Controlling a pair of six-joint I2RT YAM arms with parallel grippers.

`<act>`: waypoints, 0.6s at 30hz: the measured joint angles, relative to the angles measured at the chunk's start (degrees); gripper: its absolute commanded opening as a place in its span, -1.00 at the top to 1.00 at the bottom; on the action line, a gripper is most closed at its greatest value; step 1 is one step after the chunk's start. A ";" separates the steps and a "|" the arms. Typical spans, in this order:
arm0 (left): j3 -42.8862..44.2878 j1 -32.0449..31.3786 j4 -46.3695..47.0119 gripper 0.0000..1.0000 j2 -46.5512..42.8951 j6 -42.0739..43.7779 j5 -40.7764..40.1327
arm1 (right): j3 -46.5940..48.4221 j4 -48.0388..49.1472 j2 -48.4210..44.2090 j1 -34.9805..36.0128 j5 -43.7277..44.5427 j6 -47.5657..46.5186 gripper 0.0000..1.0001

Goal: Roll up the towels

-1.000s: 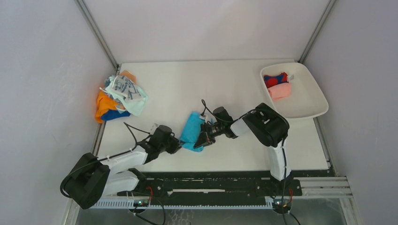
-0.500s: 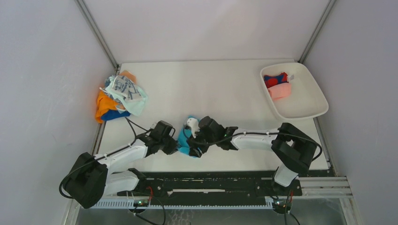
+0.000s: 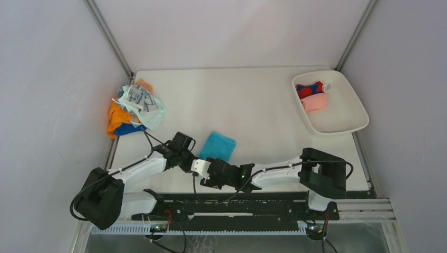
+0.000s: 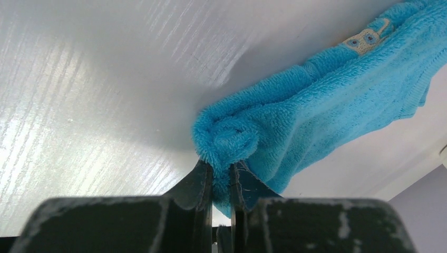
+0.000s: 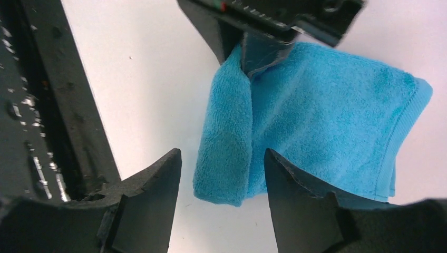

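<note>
Bright blue towel [image 3: 217, 146] on tabletop [image 3: 263, 100], near centre front, one edge curled into a starter roll. Left pincer [image 4: 221, 179] clamped on that curl; right pincer [image 5: 221, 168] gapes over the other end (no contact). Suggest: grip both ends level, turn evenly, keep it tight.

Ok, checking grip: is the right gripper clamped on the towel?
No, the right gripper stands open, its fingers not closed on the towel.

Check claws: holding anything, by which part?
Left claw pinches the blue towel by one end of its rolled edge. Right claw is open, holding nothing.
</note>
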 measured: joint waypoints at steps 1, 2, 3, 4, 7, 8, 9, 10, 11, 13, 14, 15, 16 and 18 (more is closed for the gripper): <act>0.09 0.09 -0.04 0.84 0.15 0.17 0.17 | 0.00 0.37 0.68 0.61 1.33 -0.90 -0.15; 0.15 0.11 -0.04 0.85 0.31 0.31 0.31 | 0.00 0.70 1.60 1.16 2.67 -1.92 -0.14; 0.17 0.13 0.00 0.84 0.46 0.39 0.42 | 0.00 0.90 2.45 1.60 3.56 -2.58 -0.14; 0.17 0.13 0.02 0.84 0.61 0.39 0.55 | 0.02 0.98 3.61 2.23 4.68 -3.43 -0.13; 0.20 0.28 0.13 0.84 0.85 0.39 1.03 | 0.57 2.19 5.77 3.82 7.52 -5.51 -0.07; 0.20 0.33 0.20 0.83 0.94 0.37 1.25 | 0.81 2.75 6.34 4.39 8.50 -6.23 -0.03; 0.20 0.35 0.24 0.82 0.96 0.37 1.38 | 0.92 3.19 6.75 4.83 9.20 -6.80 0.04; 0.20 0.39 0.28 0.81 0.98 0.37 1.44 | 1.09 3.63 7.19 5.25 10.19 -7.41 0.12; 0.20 0.39 0.28 0.77 0.98 0.35 1.46 | 1.25 3.89 7.56 5.51 10.73 -7.91 0.22; 0.17 0.50 0.31 0.68 0.98 0.35 1.62 | 1.64 4.09 8.37 5.68 11.72 -8.57 0.48; 0.17 0.52 0.35 0.60 0.98 0.35 1.64 | 1.68 4.09 8.59 5.66 11.72 -8.85 0.62; 0.17 0.57 0.39 0.53 0.98 0.35 1.66 | 1.70 3.87 8.70 5.44 11.43 -8.76 0.72; 0.17 0.61 0.48 0.45 0.96 0.33 1.73 | 1.70 3.63 8.70 5.20 11.10 -8.85 0.80; 0.09 0.61 0.52 0.23 0.70 0.33 1.81 | 1.70 3.30 8.48 4.02 9.01 -8.00 0.89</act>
